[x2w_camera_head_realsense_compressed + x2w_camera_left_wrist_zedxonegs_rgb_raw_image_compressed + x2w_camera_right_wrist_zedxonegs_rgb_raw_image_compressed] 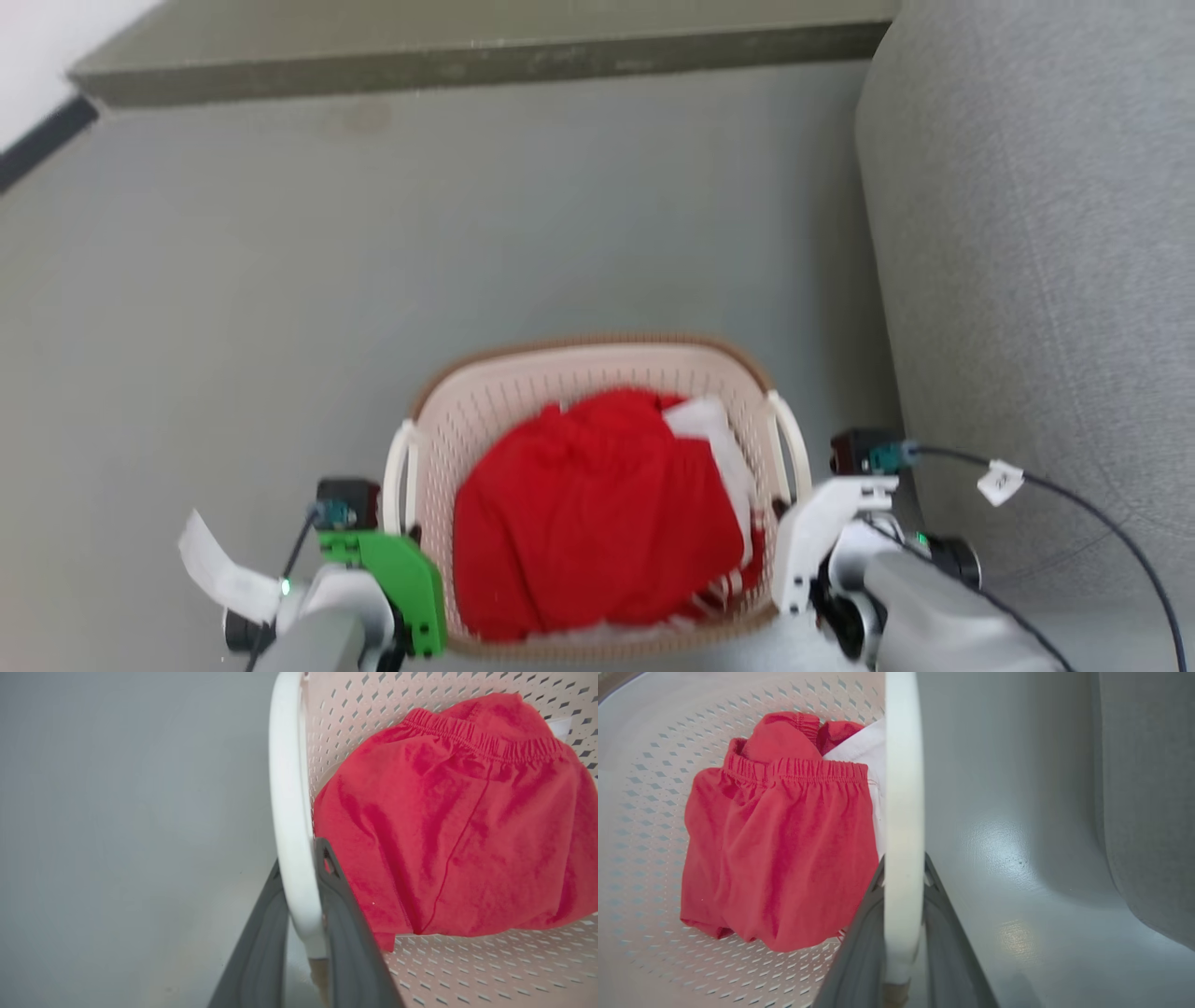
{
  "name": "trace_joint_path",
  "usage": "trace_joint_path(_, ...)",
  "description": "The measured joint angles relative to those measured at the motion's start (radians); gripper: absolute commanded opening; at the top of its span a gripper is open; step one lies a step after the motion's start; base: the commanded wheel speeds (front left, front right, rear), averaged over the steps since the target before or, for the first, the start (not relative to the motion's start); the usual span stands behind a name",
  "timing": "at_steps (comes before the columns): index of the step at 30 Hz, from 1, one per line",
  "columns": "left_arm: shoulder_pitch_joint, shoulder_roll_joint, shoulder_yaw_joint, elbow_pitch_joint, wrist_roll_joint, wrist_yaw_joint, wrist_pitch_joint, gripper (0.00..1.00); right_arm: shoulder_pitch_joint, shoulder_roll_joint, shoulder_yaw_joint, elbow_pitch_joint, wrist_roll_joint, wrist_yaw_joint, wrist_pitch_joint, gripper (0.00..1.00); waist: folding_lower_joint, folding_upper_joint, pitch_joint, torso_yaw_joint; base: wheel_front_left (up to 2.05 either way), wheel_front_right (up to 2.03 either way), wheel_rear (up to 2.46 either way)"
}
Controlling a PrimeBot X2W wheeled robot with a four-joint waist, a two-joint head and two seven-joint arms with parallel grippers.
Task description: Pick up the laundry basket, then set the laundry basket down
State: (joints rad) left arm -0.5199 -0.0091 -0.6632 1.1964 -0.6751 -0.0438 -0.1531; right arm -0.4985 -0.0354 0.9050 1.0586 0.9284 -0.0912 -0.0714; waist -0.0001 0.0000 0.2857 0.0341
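The laundry basket (523, 392) is cream-white and perforated, with a brown woven-look rim, and holds red (597, 523) and white clothes. It sits between my two arms at the bottom centre of the head view. My left gripper (301, 858) is shut on the basket's white left handle (287, 788), one dark finger (261, 942) on each side of it. My right gripper (903, 865) is shut on the white right handle (903, 788) in the same way. In the head view the left handle (400, 476) and right handle (789, 439) stand upright, and the fingertips are hidden.
A grey fabric sofa (1046, 280) rises close on the right of the basket. Grey floor (373, 261) spreads ahead and to the left. An olive step or low ledge (467, 56) runs across the far end, beside a white wall with dark skirting (42, 135).
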Motion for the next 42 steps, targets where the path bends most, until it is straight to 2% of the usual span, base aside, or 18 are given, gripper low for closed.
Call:
trace_joint_path(20, 0.134, 0.002, -0.056, 0.003, -0.043, 0.008, 0.092, 0.0, 0.133, 0.002, 0.058, 0.001, 0.087, -0.016, 0.099, 0.0, 0.0, 0.0, -0.162, -0.013, 0.0, 0.0, 0.0)
trace_joint_path(42, 0.147, 0.001, -0.057, 0.017, -0.069, 0.007, 0.089, 0.0, 0.142, 0.004, 0.093, 0.007, 0.128, -0.017, 0.116, 0.0, 0.0, 0.0, -0.2, -0.005, 0.0, 0.0, 0.0)
